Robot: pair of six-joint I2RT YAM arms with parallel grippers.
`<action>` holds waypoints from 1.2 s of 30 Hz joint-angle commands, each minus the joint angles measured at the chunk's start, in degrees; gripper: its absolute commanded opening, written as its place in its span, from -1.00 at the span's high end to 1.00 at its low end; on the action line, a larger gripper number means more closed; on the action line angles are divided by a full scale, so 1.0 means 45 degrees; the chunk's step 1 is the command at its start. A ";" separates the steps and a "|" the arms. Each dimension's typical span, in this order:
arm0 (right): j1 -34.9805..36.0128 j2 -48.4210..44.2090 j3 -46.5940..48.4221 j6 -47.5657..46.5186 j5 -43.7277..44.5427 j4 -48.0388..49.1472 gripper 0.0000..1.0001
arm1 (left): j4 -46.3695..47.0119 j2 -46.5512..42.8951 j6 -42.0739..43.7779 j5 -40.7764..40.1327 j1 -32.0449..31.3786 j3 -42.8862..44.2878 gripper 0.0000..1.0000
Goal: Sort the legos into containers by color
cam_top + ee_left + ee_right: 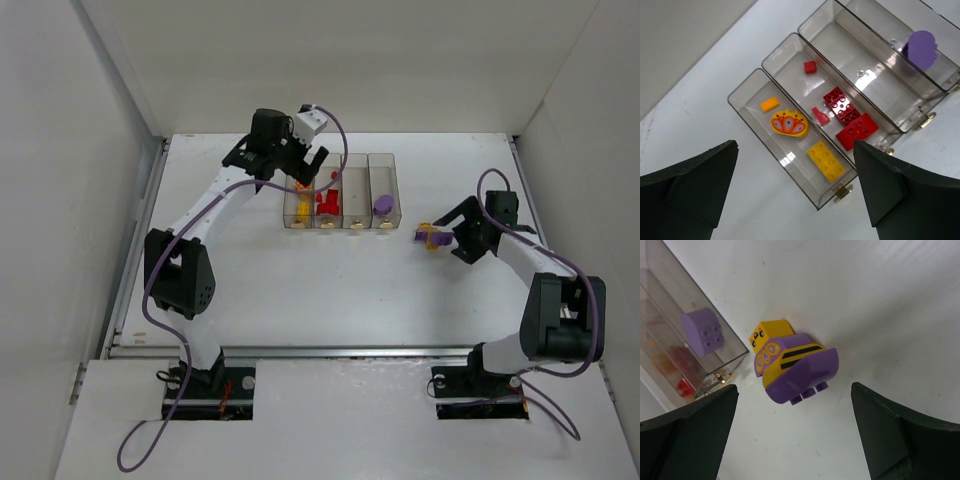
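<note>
Near the 4 containers (357, 185), the purple-and-yellow lego (795, 365) lies on the table (300, 290) between the right gripper's (793, 387) wide-spread, empty fingers, while the left gripper (795, 147) gapes empty above the yellow legos (826, 161).

White counter (300, 290), matte, lightly scuffed. A row of four clear bins (357, 190) stands on it toward the far side, joined side by side, long axes running near to far. Right of the row, near its last bin but not touching, one purple-and-yellow lego cluster (432, 236) sits on the bare surface.
</note>
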 commanded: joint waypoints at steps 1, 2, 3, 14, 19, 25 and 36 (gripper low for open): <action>-0.0048 0.0055 0.0166 0.0642 -0.0060 0.1505 -1.00 | -0.0414 -0.0364 -0.1038 0.0996 -0.0058 -0.0291 -1.00; -0.0048 0.0055 0.0166 0.0642 0.0076 0.1506 -1.00 | -0.0414 -0.0364 -0.1039 0.0996 -0.0058 -0.0408 -1.00; -0.0048 0.0191 0.0166 0.0642 0.0077 0.1506 -1.00 | -0.0414 -0.0364 -0.1155 0.0996 -0.0058 -0.0409 -1.00; -0.0048 0.1091 0.0166 0.0407 0.0078 0.2014 -0.55 | -0.1312 -0.0716 -0.0570 0.1992 -0.0058 -0.0546 -1.00; -0.0048 0.1208 0.0050 0.0407 -0.0060 0.2014 -0.22 | -0.1312 -0.0716 -0.0686 0.1876 -0.0058 -0.0546 -1.00; -0.0048 0.0799 -0.0206 0.0271 -0.0312 0.2014 0.06 | -0.1312 -0.0716 -0.0687 0.1875 -0.0058 -0.0663 -1.00; -0.0048 0.0270 0.0125 -0.1543 -0.1367 0.2014 1.00 | -0.1741 -0.0832 -0.0570 0.2460 -0.0058 -0.0663 -0.92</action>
